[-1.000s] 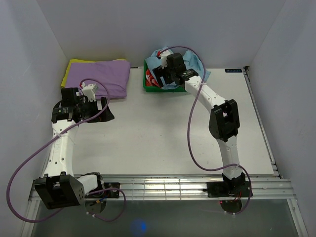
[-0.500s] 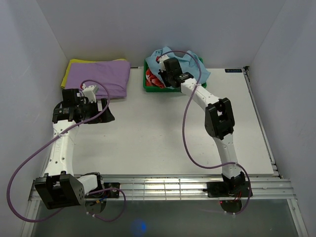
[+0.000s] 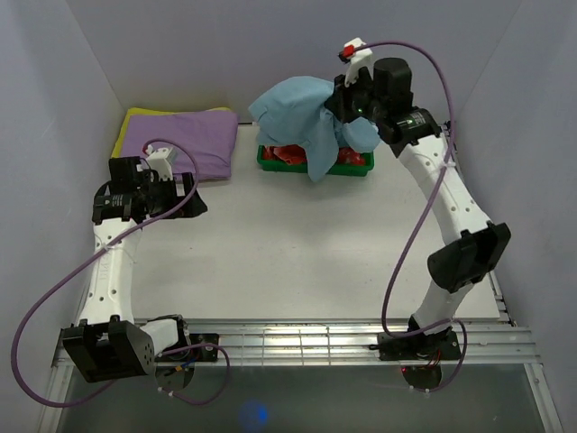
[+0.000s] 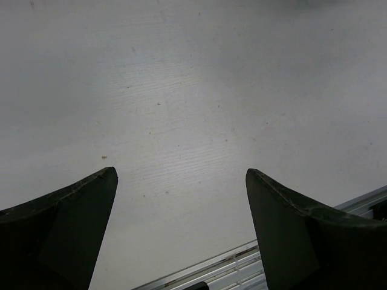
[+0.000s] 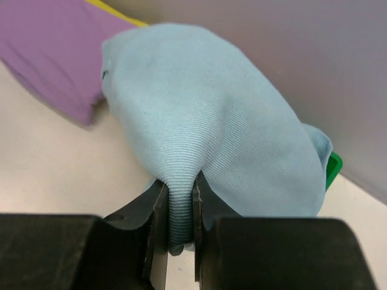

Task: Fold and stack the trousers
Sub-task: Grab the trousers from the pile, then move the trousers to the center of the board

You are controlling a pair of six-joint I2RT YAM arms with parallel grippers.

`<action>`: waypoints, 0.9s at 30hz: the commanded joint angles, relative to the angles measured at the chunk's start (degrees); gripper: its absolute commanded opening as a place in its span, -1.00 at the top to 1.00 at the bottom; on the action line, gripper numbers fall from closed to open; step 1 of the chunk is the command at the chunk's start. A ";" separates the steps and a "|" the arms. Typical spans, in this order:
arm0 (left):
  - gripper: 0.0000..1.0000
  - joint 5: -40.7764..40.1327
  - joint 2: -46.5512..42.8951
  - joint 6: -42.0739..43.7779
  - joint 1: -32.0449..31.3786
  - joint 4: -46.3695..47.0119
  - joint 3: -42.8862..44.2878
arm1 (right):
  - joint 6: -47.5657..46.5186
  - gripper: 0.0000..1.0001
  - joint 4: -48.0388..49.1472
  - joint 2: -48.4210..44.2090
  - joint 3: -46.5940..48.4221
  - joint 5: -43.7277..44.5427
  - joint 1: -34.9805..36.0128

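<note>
trousers: they're hanging in one soft bunch above the green bin at the back of the table, with the lowest bit dangling down in front of it
right gripper: I'm pinching a fold of the blue cloth tight between both fingers, and the rest is ballooning out past them
left gripper: fingers are sitting wide apart with nothing between them, hovering over bare table just beside the purple garment
step: I'm guessing I'm at the pulling-it-out-of-the-bin part, folding not started yet
next move: I'm thinking it's carrying the bunch to the middle of the table and laying it out flat, probably with the left one grabbing a second spot to spread it. Can't tell waist from legs right now
bin: a red and white cloth is lying in it
</note>
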 commanded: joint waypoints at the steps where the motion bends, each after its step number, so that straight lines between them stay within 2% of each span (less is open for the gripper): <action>1: -0.96 2.91 -1.86 1.44 -0.04 2.77 4.55 | 5.21 0.85 6.35 -9.41 0.18 -13.60 -1.52; 6: -0.96 7.57 -3.26 4.69 -0.04 5.66 5.00 | 10.84 0.85 6.17 -16.17 -2.90 -20.97 -5.21; 11: -0.96 16.95 -4.76 6.19 0.05 8.57 2.11 | 14.63 0.85 6.08 -21.79 -8.69 -27.14 -7.15; 14: -0.96 20.57 -5.28 5.49 0.05 10.94 -0.26 | 16.03 0.85 7.92 -25.05 -20.71 -29.78 -6.72; 18: -0.96 21.81 -5.03 2.94 0.05 14.37 -2.73 | 16.39 0.85 13.28 -26.64 -40.46 -29.09 -4.18; 20: -0.96 22.34 -3.54 2.76 0.05 14.29 -3.00 | 16.65 0.85 17.57 -25.95 -45.33 -29.77 -3.20; 24: -0.96 22.52 -1.95 3.99 -0.04 13.85 -3.53 | 17.00 0.85 17.95 -21.55 -50.36 -30.48 -1.62; 27: -0.96 22.34 -1.16 5.14 0.05 13.41 -3.61 | 15.16 0.85 16.90 -19.88 -52.29 -25.33 -2.58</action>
